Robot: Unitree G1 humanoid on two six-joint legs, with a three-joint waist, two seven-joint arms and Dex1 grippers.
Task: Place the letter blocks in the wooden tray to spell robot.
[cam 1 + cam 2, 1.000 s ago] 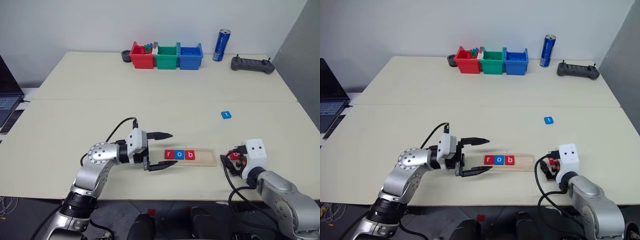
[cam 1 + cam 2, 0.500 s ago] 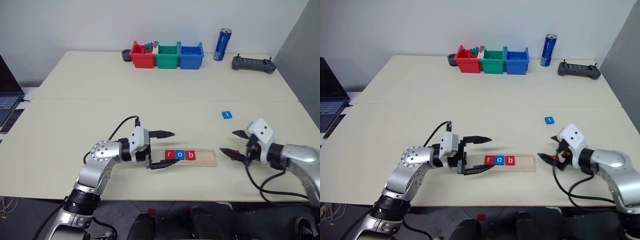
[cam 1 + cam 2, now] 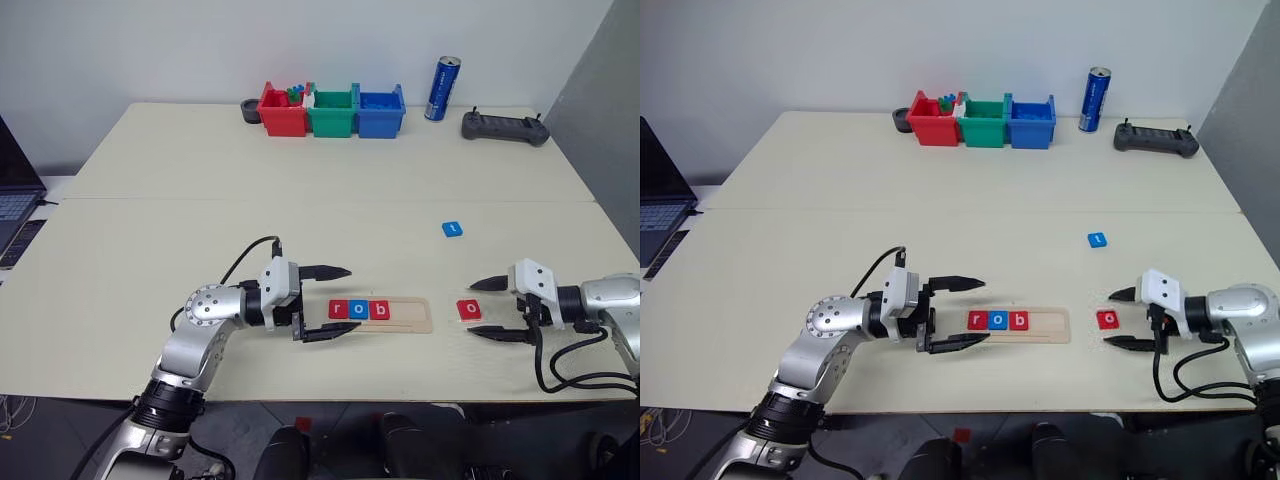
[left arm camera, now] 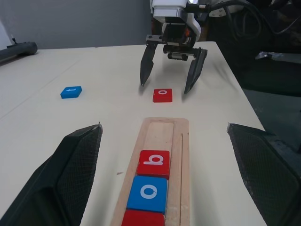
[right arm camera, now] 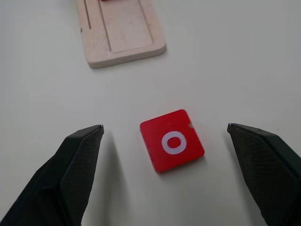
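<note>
Head stereo pair looks fwd and down over whole desk (image 3: 300, 190). Wrist cams sit low, close; both catch red o tile (image 5: 172, 140).

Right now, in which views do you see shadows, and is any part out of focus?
Right wrist view: the red o block is sharp, and a soft shadow lies beside each finger of the right hand. Left wrist view: the near fingers of the left hand look sharp, and the wooden tray is sharp too. Head views: even light, faint shadows.
</note>
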